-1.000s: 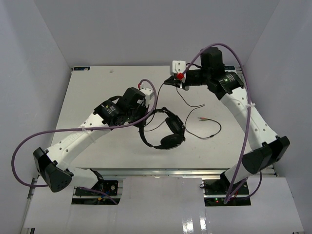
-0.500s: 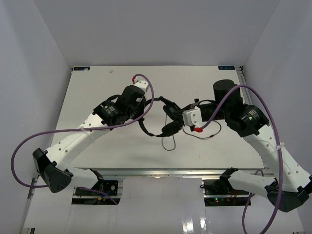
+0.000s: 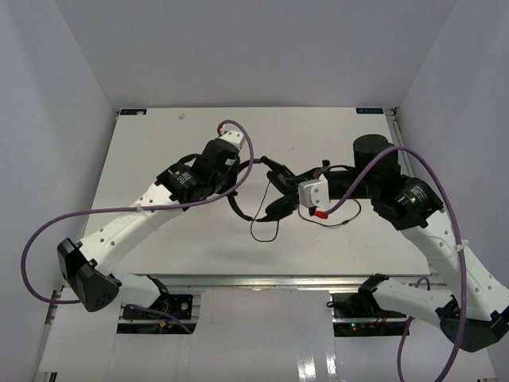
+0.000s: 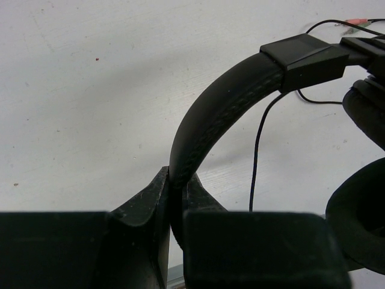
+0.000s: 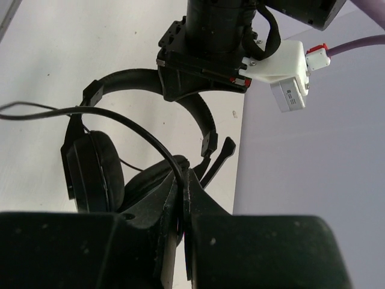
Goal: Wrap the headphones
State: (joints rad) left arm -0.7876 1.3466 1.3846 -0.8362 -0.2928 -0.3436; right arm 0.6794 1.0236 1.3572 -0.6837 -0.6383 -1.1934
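Note:
The black headphones (image 3: 243,215) sit at the table's middle, partly lifted between both grippers. My left gripper (image 3: 237,192) is shut on the padded headband (image 4: 210,114); in the left wrist view the band runs up from between my fingers (image 4: 150,198) to the earcups (image 4: 364,217) at the right. My right gripper (image 3: 285,200) is shut on the thin black cord (image 5: 129,123), right beside an earcup (image 5: 96,171). The cord hangs in a loop (image 3: 263,235) below the headphones, and another stretch (image 3: 348,216) lies to the right. The pale plug (image 4: 358,22) lies on the table.
The white table (image 3: 159,143) has grey walls on three sides. Purple arm cables (image 3: 36,239) arc over the left and right sides. The left arm's wrist and white camera (image 5: 283,66) sit close above the headphones in the right wrist view.
The right arm swung from the far back of the table down to the headphones with the cord in its jaws. The cord's loop now hangs lower left. The left gripper kept its grip on the headband.

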